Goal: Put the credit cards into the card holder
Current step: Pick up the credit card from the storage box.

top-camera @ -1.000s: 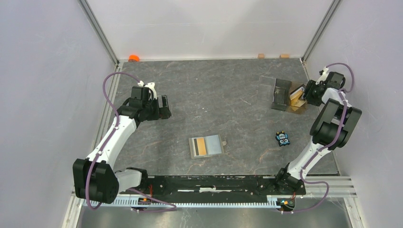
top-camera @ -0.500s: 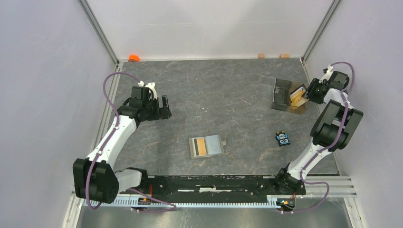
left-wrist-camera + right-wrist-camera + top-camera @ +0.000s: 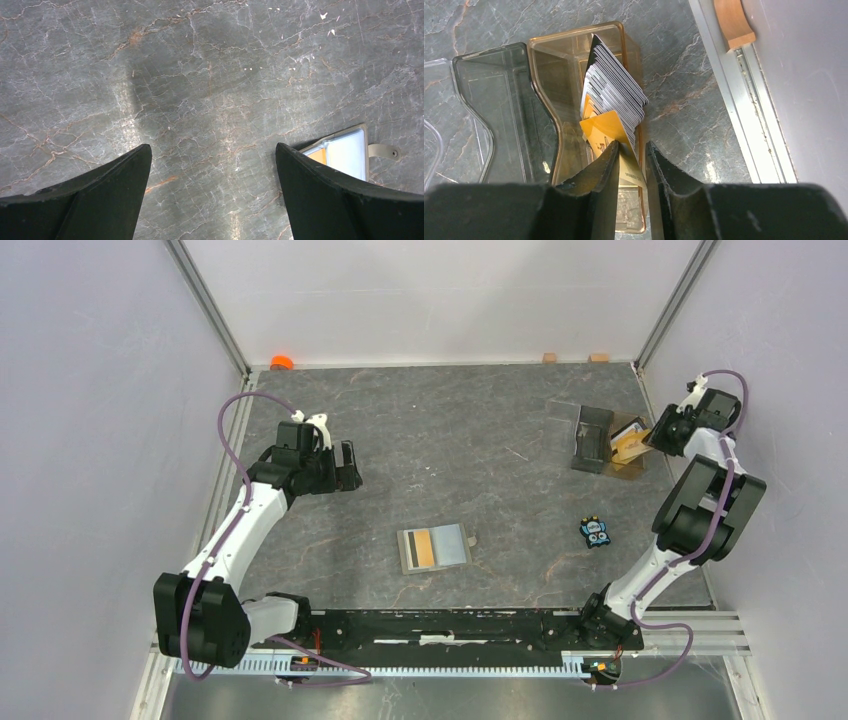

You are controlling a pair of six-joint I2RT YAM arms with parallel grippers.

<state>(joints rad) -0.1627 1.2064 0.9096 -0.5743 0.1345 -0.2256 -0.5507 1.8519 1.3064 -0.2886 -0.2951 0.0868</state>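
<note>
Right gripper [image 3: 631, 147] rises at amber box's edge; left gripper [image 3: 212, 155] hovers.
Right fingers [image 3: 599, 172] narrow about thin gold card [image 3: 605, 125], grip unclear; left wide.

Feed's bright and even for me, light from above, soft shadows. Pale glare streak on the table [image 3: 125, 100] under the left wrist; right tool [image 3: 631, 147] renders near-black.
</note>
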